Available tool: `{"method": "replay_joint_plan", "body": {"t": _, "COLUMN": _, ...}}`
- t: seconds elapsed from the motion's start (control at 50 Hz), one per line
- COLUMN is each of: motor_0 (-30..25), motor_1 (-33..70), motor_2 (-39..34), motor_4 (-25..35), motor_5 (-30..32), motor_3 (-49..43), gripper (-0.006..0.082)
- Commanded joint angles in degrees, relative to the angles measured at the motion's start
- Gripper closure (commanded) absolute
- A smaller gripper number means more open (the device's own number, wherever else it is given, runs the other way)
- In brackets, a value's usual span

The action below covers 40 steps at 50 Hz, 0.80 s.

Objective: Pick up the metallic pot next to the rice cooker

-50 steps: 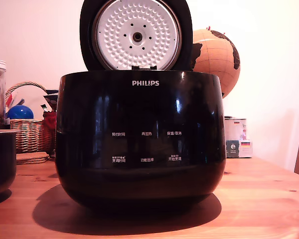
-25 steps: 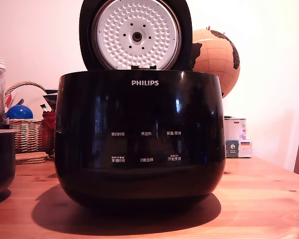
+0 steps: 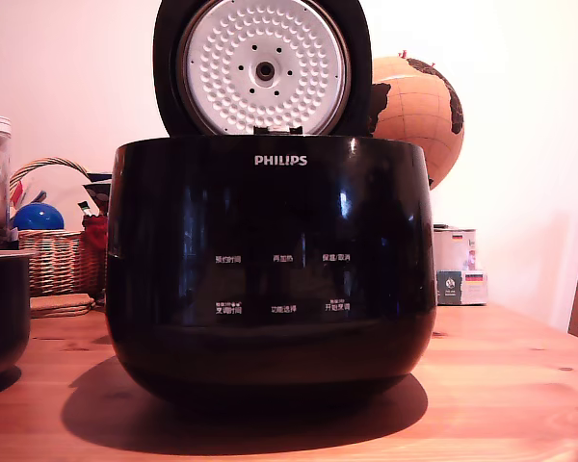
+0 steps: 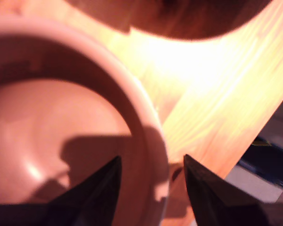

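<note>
Scene unchanged; fingers [image 4: 205,188] astride pot rim [image 4: 148,136]

From outside, only a sliver of me showed. The rice cooker [image 3: 270,269] stood mid-desk [image 3: 501,385], lid [image 3: 262,65] raised; the metallic pot [image 3: 2,313] sat at the exterior view's left edge, apart from it.

Exterior view: sits low, near worktop [image 3: 501,385] level, facing the front of the rice cooker [image 3: 270,269] from close by, which fills most of the picture.
Wrist view: looks steeply down from just above the metallic pot [image 4: 61,122], past the hand [image 4: 151,181], very near.
Shared: the metallic pot, cut off at the exterior view's left edge [image 3: 2,313], and the wooden worktop [image 4: 217,94].
</note>
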Motion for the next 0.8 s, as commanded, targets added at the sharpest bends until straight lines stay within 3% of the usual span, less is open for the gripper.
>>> {"method": "replay_joint_plan", "body": {"t": 0.0, "motor_0": 0.15, "motor_1": 1.55, "motor_2": -0.13, "motor_4": -0.28, "motor_5": 0.31, "motor_3": 0.48, "gripper": 0.0385}}
{"method": "replay_joint_plan", "body": {"t": 0.24, "motor_0": 0.15, "motor_1": 3.76, "motor_2": -0.13, "motor_4": -0.66, "motor_5": 0.31, "motor_3": 1.27, "gripper": 0.0427}}
{"method": "replay_joint_plan", "body": {"t": 0.46, "motor_0": 0.15, "motor_1": 3.76, "motor_2": -0.13, "motor_4": -0.66, "motor_5": 0.33, "motor_3": 1.44, "gripper": 0.0636}}
{"method": "replay_joint_plan", "body": {"t": 0.56, "motor_0": 0.15, "motor_1": 3.76, "motor_2": -0.13, "motor_4": -0.63, "motor_5": 0.33, "motor_3": 1.11, "gripper": 0.0787}}
{"method": "replay_joint_plan", "body": {"t": 0.78, "motor_0": -0.44, "motor_1": 3.63, "motor_2": 1.68, "motor_4": -3.37, "motor_5": 0.55, "motor_3": 0.33, "gripper": 0.0788}}
